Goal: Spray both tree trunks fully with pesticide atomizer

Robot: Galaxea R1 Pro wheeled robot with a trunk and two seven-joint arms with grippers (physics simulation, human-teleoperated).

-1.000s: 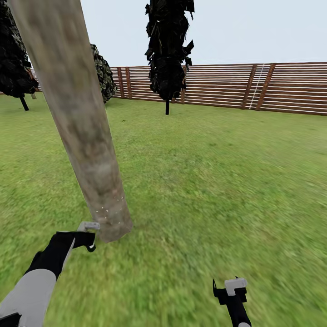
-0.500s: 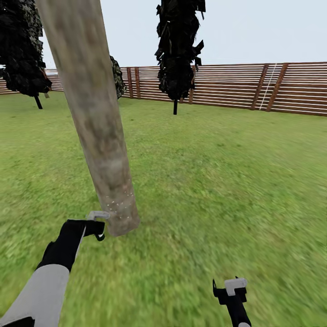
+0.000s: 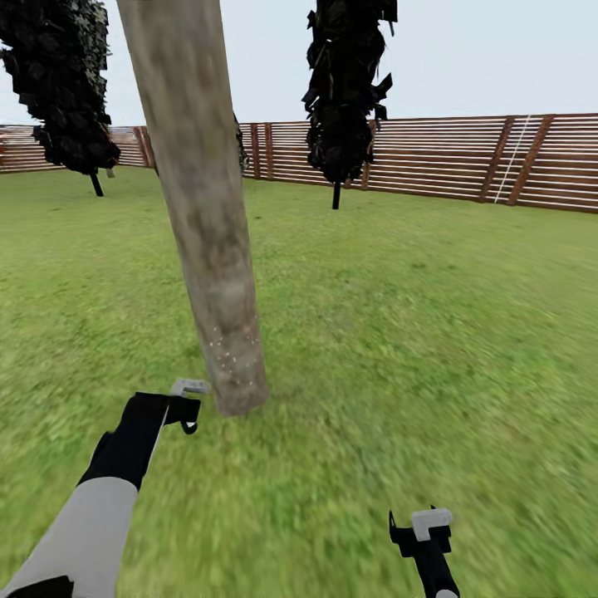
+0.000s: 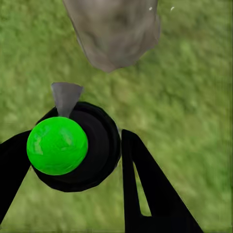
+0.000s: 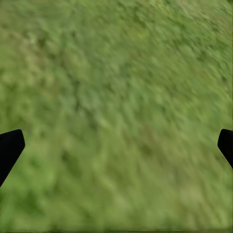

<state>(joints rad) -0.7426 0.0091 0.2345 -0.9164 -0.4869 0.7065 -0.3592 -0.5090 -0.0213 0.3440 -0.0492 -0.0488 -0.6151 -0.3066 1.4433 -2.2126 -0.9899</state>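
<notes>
One tree trunk (image 3: 208, 216) is standing close ahead, thick and mottled grey-beige, leaning slightly in the head view, its foot meeting the grass (image 3: 399, 332) just beyond the left gripper (image 3: 184, 407). Small pale specks are showing on the lowest part of the bark — likely spray droplets, though too fine to be sure.

The left gripper is pinching the pesticide atomizer (image 4: 73, 148): in the left wrist view a black round body with a bright green cap is sitting between the two dark fingers (image 4: 145, 189), with a grey nozzle (image 4: 65, 97) pointing toward the trunk base (image 4: 114, 31). The atomizer is held low, just beside the trunk's foot and not touching it.

The right gripper (image 3: 422, 531) is hanging low over bare lawn, spread wide, holding nothing — its fingertips (image 5: 9, 148) are sitting at opposite edges of the right wrist view.

Dark conifers (image 3: 345, 83) and a brown slatted fence (image 3: 465, 162) are closing off the background.

Risks, as judged: the nozzle is aiming only at the base, so the upper trunk may be going uncovered unless the arm rises. Spray may be missing past the trunk onto the grass if the aim drifts sideways. Working this close, the arm could be clipping the bark and twisting the atomizer in the grip.
</notes>
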